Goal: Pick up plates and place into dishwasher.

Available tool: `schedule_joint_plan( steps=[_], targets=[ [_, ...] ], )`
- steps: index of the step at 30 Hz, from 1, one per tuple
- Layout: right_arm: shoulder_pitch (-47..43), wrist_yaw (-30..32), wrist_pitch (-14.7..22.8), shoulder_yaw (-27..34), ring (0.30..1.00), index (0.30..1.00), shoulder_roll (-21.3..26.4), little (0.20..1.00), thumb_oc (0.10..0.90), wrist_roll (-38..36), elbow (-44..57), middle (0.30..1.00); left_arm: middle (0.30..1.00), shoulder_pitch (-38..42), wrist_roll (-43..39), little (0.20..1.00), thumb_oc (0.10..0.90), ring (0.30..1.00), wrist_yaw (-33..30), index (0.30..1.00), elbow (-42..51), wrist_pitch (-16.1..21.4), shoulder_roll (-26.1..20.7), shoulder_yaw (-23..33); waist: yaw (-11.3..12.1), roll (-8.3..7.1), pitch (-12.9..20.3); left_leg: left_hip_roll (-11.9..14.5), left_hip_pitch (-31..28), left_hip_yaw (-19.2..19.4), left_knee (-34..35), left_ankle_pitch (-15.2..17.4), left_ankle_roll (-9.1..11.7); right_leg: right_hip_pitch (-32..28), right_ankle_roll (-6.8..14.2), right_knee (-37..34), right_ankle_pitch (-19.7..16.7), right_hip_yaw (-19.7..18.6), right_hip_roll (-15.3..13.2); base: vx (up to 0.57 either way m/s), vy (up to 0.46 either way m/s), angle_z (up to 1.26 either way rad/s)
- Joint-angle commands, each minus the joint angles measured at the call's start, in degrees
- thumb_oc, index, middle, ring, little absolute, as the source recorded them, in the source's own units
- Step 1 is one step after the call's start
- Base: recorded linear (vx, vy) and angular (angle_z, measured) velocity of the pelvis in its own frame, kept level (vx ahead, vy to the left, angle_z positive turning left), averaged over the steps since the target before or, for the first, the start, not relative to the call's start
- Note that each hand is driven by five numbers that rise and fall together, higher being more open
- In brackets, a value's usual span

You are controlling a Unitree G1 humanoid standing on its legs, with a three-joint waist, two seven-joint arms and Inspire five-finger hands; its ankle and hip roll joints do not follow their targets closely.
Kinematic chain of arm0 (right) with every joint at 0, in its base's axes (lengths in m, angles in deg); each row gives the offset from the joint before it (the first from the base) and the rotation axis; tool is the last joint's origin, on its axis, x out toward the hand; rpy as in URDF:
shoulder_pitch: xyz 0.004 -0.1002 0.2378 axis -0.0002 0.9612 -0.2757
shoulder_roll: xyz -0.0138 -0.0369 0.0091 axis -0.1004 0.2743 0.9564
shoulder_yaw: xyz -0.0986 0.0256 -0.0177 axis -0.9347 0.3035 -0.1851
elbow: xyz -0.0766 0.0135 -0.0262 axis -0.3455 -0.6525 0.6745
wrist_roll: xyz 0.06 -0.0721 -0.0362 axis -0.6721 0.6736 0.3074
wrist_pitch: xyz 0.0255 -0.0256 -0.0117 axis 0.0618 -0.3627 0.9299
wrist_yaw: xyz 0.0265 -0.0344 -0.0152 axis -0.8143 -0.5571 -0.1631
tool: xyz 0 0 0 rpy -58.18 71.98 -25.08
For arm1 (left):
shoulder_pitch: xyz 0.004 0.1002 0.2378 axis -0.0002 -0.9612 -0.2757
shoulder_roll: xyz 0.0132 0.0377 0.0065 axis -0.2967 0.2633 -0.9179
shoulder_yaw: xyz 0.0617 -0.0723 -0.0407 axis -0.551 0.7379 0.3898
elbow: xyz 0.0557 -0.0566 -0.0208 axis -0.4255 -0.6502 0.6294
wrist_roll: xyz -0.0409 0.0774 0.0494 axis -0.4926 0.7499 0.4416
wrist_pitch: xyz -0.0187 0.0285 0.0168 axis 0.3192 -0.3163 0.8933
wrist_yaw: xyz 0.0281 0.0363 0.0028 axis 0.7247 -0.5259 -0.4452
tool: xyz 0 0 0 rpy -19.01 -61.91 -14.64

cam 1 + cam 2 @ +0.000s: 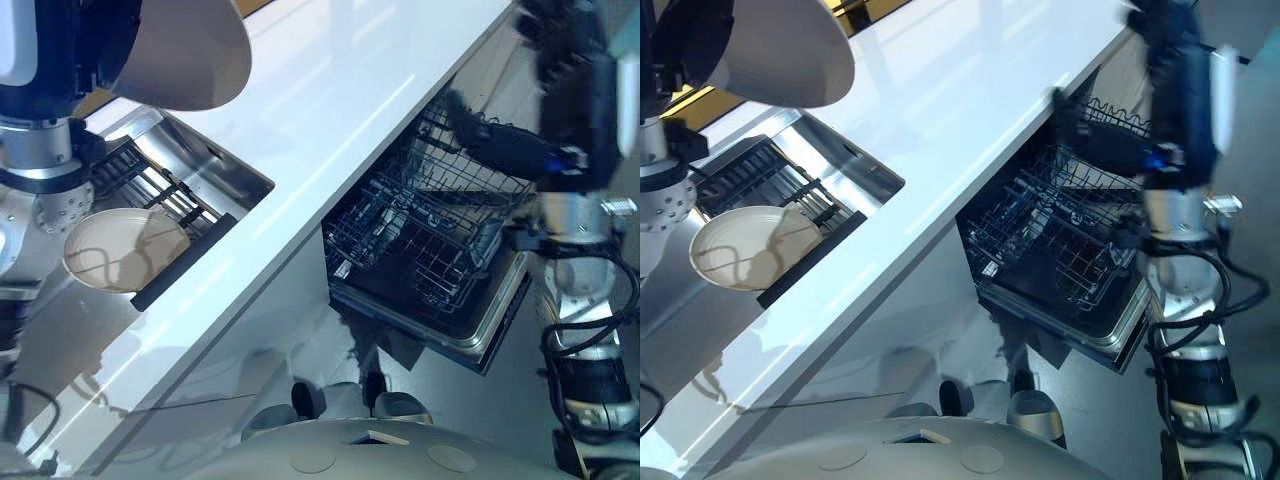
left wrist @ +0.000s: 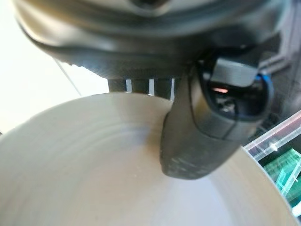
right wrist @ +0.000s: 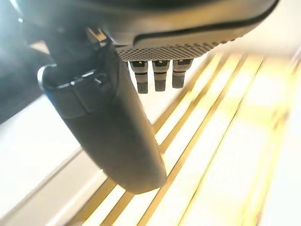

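Observation:
My left hand (image 1: pixel 55 45) is raised at the upper left, above the sink, shut on a pale plate (image 1: pixel 185 50). In the left wrist view its thumb (image 2: pixel 202 136) presses on the plate's inner face (image 2: pixel 94 183). A second pale plate (image 1: pixel 125 250) lies in the sink (image 1: pixel 235 165). The dishwasher (image 1: pixel 480 340) stands open under the counter, its wire rack (image 1: pixel 420 230) pulled out and bare. High above the rack, my right hand (image 1: pixel 565 50) hangs open; its thumb (image 3: pixel 113 132) is straight and it holds nothing.
The long white counter (image 1: pixel 330 110) runs between the sink and the dishwasher. A dark slatted drying rack (image 1: pixel 150 185) sits in the sink beside the second plate. The dishwasher door juts out low on the right.

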State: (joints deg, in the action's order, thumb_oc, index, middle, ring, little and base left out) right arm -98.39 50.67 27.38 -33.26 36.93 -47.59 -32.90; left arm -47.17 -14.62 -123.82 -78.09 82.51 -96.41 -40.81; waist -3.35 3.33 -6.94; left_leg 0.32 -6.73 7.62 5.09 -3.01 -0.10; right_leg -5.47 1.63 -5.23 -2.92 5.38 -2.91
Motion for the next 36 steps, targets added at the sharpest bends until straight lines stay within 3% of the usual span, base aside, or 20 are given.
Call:
schedule_joint_plan(
  steps=[1,6,14,19,23,27,36],
  targets=[
    [-8.04,-3.42,-2.08,-1.19,0.9,0.9,-0.45,0.9,0.8,-8.42,1.94,0.9,0.3,10.65,-0.88,0.2,0.1,0.3,-3.97,0.3,-4.28,-2.26,1.31,-2.36,1.79,-0.71,5.77,-1.63,-0.44,-1.81,-0.09,8.12,-0.57,1.42,2.51,4.96,8.79,2.31,0.47,0.01,-0.048,0.09],
    [-12.87,-1.84,-4.83,-6.34,0.9,0.9,-4.61,0.9,0.8,-10.25,0.28,0.9,0.3,12.24,0.53,0.2,0.1,0.3,-3.16,0.3,-5.89,-2.25,7.87,-7.26,2.45,-1.3,6.18,-1.52,-0.19,-2.35,-0.09,7.41,-0.47,1.25,2.22,5.0,8.43,2.88,0.51,0.01,-0.042,0.15],
    [-16.79,4.29,-3.0,-9.87,0.9,0.9,-11.13,0.9,0.8,-9.32,-2.24,0.9,0.3,15.23,1.67,0.2,0.1,0.3,-2.55,0.3,-10.17,-2.81,15.58,-14.61,2.5,-1.35,6.19,-1.55,-0.57,-2.84,-0.09,7.42,-0.53,0.37,2.15,4.28,8.06,2.79,0.63,0.06,-0.021,0.02],
    [-16.88,5.56,-5.28,-10.56,0.9,0.9,-13.42,0.9,0.8,-11.59,-3.39,0.9,0.3,14.26,2.01,0.2,0.1,0.3,-2.97,0.3,-11.22,-1.67,18.79,-15.79,2.47,-1.36,6.0,-1.61,-0.73,-2.77,-0.09,7.51,-0.56,0.11,2.14,3.85,7.83,2.75,0.67,0.06,-0.009,0.0],
    [-15.52,5.65,-9.09,-11.62,0.9,0.9,-15.5,0.9,0.8,-15.39,-4.3,0.9,0.3,12.86,2.91,0.2,0.1,0.3,-3.63,0.3,-11.24,-0.64,20.79,-16.37,2.46,-1.47,5.74,-1.59,-0.78,-2.7,-0.09,7.46,-0.64,-0.09,2.15,3.69,7.77,2.9,0.61,0.05,-0.005,0.0],
    [-14.33,5.71,-16.76,-14.34,0.9,0.9,-17.85,0.9,0.8,-19.87,-8.47,0.9,0.3,12.83,4.41,0.2,0.1,0.3,-5.5,0.3,-11.49,0.9,22.68,-17.87,2.35,-1.58,5.59,-1.61,-1.06,-2.76,-0.09,7.9,-0.61,-0.53,2.19,3.48,8.18,3.26,0.49,0.05,0.011,0.0],
    [-12.58,7.67,-22.09,-16.89,0.9,0.9,-18.21,0.9,0.8,-19.66,-14.79,0.9,0.3,14.13,4.21,0.2,0.1,0.3,-6.44,0.3,-9.81,1.25,22.93,-19.6,2.42,-1.86,5.25,-1.5,-1.23,-3.02,-0.09,7.77,-0.67,-0.58,2.21,4.16,8.46,3.95,0.31,0.0,0.0,0.01]
  ],
)
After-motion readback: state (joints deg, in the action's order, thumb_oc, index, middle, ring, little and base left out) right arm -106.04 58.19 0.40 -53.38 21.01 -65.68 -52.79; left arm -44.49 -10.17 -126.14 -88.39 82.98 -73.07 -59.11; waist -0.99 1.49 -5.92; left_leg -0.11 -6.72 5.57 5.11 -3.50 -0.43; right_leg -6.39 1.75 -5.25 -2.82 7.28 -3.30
